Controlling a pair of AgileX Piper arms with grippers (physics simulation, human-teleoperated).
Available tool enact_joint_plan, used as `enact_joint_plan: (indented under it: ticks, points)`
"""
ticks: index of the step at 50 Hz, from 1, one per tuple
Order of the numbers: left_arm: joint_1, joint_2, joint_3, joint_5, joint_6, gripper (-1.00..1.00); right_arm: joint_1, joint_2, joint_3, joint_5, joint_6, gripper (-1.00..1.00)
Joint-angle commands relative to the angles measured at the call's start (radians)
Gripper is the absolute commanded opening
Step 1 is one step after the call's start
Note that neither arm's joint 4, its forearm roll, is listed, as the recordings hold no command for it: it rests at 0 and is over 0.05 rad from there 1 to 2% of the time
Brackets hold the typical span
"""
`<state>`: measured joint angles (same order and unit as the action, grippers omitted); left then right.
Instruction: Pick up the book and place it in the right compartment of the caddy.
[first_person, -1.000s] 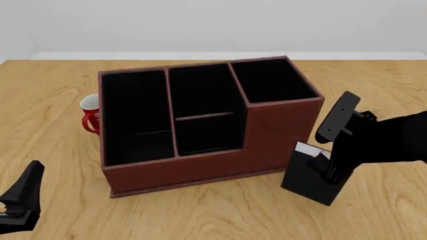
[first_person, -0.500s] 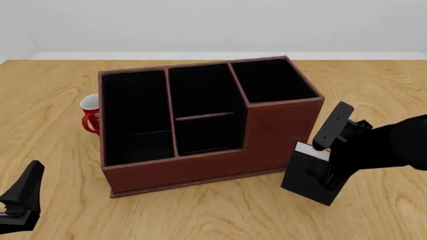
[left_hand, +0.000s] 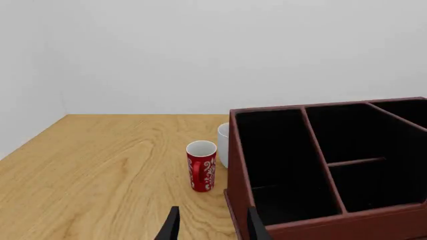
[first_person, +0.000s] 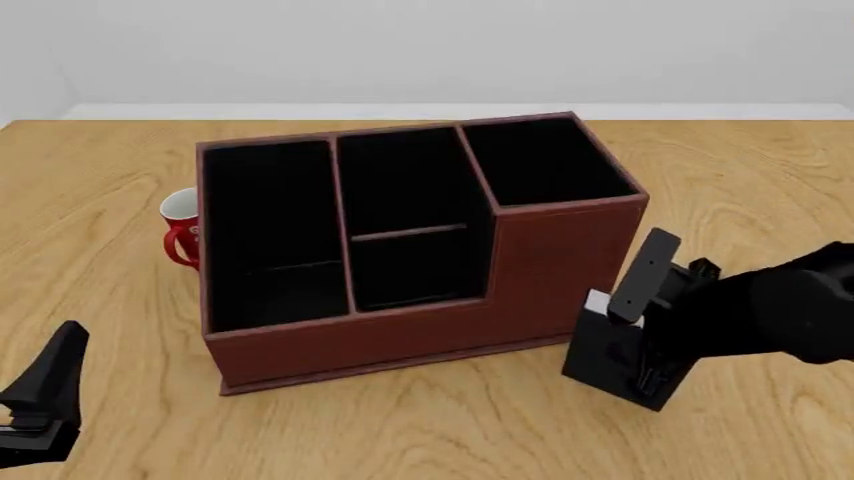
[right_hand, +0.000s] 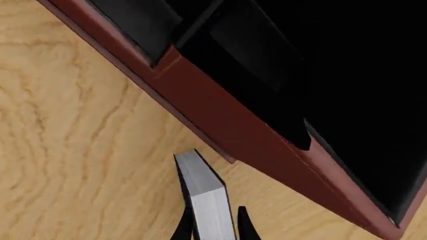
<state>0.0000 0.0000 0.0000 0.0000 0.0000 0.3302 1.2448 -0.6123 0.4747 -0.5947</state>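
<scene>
Front view: a thick black hardcover book (first_person: 607, 350) with white page edges stood upright on the wooden table (first_person: 747, 170), just right of the reddish-brown leather-look caddy (first_person: 534, 270). The right gripper (first_person: 650, 372) straddled it from above. The left gripper (first_person: 40, 400) sat idle, well apart.

Left wrist view: left fingers (left_hand: 171, 226) stood spread; a red-and-white mug (left_hand: 201, 165) stood beside the caddy.

Right wrist view: fingers pinched the book's page edges.

Bright even light, soft shadows, sharp

Front camera overlooks all; both wrist cameras share the caddy (first_person: 534, 270).
</scene>
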Motion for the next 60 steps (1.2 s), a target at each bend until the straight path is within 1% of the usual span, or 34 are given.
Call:
enact_joint_plan:
  ticks: [1, 3, 5, 7, 8, 11, 12, 14, 16, 17, 22, 24, 27, 28, 29, 35, 36, 41, 42, 43, 44, 45, 48, 50, 51, 52, 55, 56, 57, 58, 60]
  points:
    - [0.000, 0.000, 0.000, 0.000, 0.000, 1.00, 0.015, 0.027, 0.017, 0.001, 0.036, -1.00]
    - [0.000, 0.000, 0.000, 0.000, 0.000, 1.00, 0.030, 0.009, 0.014, 0.018, 0.047, -1.00]
    - [0.000, 0.000, 0.000, 0.000, 0.000, 1.00, 0.017, -0.001, 0.015, 0.023, 0.028, -1.00]
    - [0.000, 0.000, 0.000, 0.000, 0.000, 1.00, 0.020, -0.007, 0.013, 0.032, 0.035, -1.00]
    - [0.000, 0.000, 0.000, 0.000, 0.000, 1.00, 0.004, -0.011, 0.015, 0.033, 0.022, -1.00]
    - [0.000, 0.000, 0.000, 0.000, 0.000, 1.00, 0.016, -0.029, 0.016, 0.050, 0.032, -1.00]
    - [0.000, 0.000, 0.000, 0.000, 0.000, 1.00, 0.008, -0.037, 0.016, 0.056, 0.018, -1.00]
    - [0.000, 0.000, 0.000, 0.000, 0.000, 1.00, 0.025, -0.061, 0.009, 0.082, 0.032, -1.00]
    - [0.000, 0.000, 0.000, 0.000, 0.000, 1.00, 0.022, -0.073, 0.005, 0.092, 0.027, -1.00]
    - [0.000, 0.000, 0.000, 0.000, 0.000, 1.00, 0.040, -0.094, 0.004, 0.113, 0.041, -1.00]
    - [0.000, 0.000, 0.000, 0.000, 0.000, 1.00, 0.042, -0.138, 0.015, 0.141, 0.040, -1.00]
    - [0.000, 0.000, 0.000, 0.000, 0.000, 1.00, 0.055, -0.169, 0.017, 0.167, 0.048, -1.00]
    - [0.000, 0.000, 0.000, 0.000, 0.000, 1.00, 0.063, -0.186, 0.013, 0.183, 0.047, -1.00]
    - [0.000, 0.000, 0.000, 0.000, 0.000, 1.00, 0.070, -0.189, 0.009, 0.190, 0.056, -1.00]
    - [0.000, 0.000, 0.000, 0.000, 0.000, 1.00, 0.063, -0.196, 0.006, 0.196, 0.049, -1.00]
    - [0.000, 0.000, 0.000, 0.000, 0.000, 1.00, 0.066, -0.234, -0.006, 0.248, 0.046, -1.00]
    - [0.000, 0.000, 0.000, 0.000, 0.000, 1.00, 0.075, -0.240, -0.010, 0.260, 0.056, -1.00]
    - [0.000, 0.000, 0.000, 0.000, 0.000, 1.00, 0.073, -0.271, -0.026, 0.305, 0.053, -1.00]
    - [0.000, 0.000, 0.000, 0.000, 0.000, 1.00, 0.084, -0.282, -0.040, 0.327, 0.067, -1.00]
    - [0.000, 0.000, 0.000, 0.000, 0.000, 1.00, 0.084, -0.283, -0.040, 0.327, 0.067, -1.00]
    - [0.000, 0.000, 0.000, 0.000, 0.000, 1.00, 0.074, -0.293, -0.040, 0.339, 0.050, -1.00]
    - [0.000, 0.000, 0.000, 0.000, 0.000, 1.00, 0.091, -0.305, -0.058, 0.361, 0.072, -1.00]
    - [0.000, 0.000, 0.000, 0.000, 0.000, 1.00, 0.114, -0.330, -0.091, 0.410, 0.092, -1.00]
    - [0.000, 0.000, 0.000, 0.000, 0.000, 1.00, 0.112, -0.337, -0.098, 0.423, 0.085, -1.00]
    - [0.000, 0.000, 0.000, 0.000, 0.000, 1.00, 0.108, -0.353, -0.124, 0.439, 0.077, -1.00]
    - [0.000, 0.000, 0.000, 0.000, 0.000, 1.00, 0.120, -0.356, -0.139, 0.453, 0.094, -1.00]
    - [0.000, 0.000, 0.000, 0.000, 0.000, 1.00, 0.131, -0.371, -0.142, 0.469, 0.096, -1.00]
    - [0.000, 0.000, 0.000, 0.000, 0.000, 1.00, 0.149, -0.381, -0.145, 0.488, 0.108, -1.00]
    - [0.000, 0.000, 0.000, 0.000, 0.000, 1.00, 0.149, -0.389, -0.146, 0.496, 0.103, -1.00]
    - [0.000, 0.000, 0.000, 0.000, 0.000, 1.00, 0.160, -0.399, -0.160, 0.519, 0.116, -1.00]
    - [0.000, 0.000, 0.000, 0.000, 0.000, 1.00, 0.166, -0.406, -0.170, 0.529, 0.123, -1.00]
